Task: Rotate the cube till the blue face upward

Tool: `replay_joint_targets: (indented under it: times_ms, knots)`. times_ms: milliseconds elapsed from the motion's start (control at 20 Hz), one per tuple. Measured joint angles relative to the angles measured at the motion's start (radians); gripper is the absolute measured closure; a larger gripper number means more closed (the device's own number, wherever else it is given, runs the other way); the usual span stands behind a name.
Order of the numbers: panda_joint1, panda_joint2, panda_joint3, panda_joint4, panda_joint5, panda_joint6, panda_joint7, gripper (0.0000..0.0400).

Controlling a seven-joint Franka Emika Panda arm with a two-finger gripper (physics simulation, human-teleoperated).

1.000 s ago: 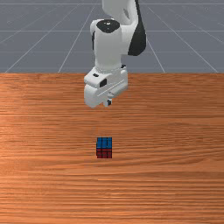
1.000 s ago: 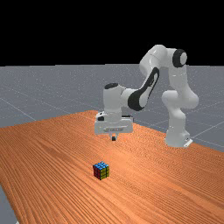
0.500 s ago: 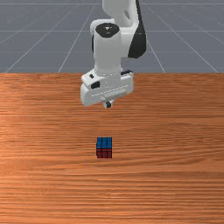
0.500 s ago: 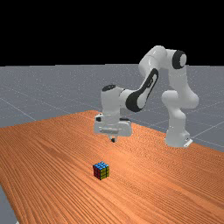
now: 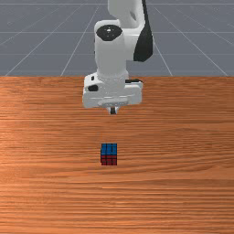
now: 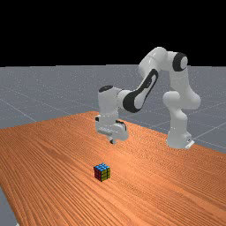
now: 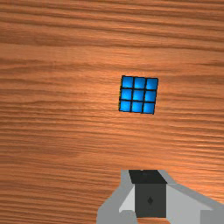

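Note:
My gripper hangs above the table, behind the cube in the front view, its fingers together with nothing between them. The cube rests flat on the wood with blue on top; its red side faces the front camera. In the far view the cube shows blue above, red and yellow on its sides, lower than the gripper and apart from it. The wrist view has the blue face of the cube beyond the tips of the shut gripper, slightly turned relative to the hand.
Bare orange-brown table surrounds the cube on all sides. The arm's base stands at the table's far-right side in the far view, and the table's edge runs down that view's left.
My hand has turned about its upright axis, its broad side now facing the front camera. It has also shifted slightly toward the far view's left. The cube has stayed put.

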Motion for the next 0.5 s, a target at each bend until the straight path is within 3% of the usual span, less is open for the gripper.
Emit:
replay_joint_targets:
  times_ms: [500]
  knots:
    - [-0.039,0.248,0.016,0.241,0.070,-0.005,0.051,0.0400]
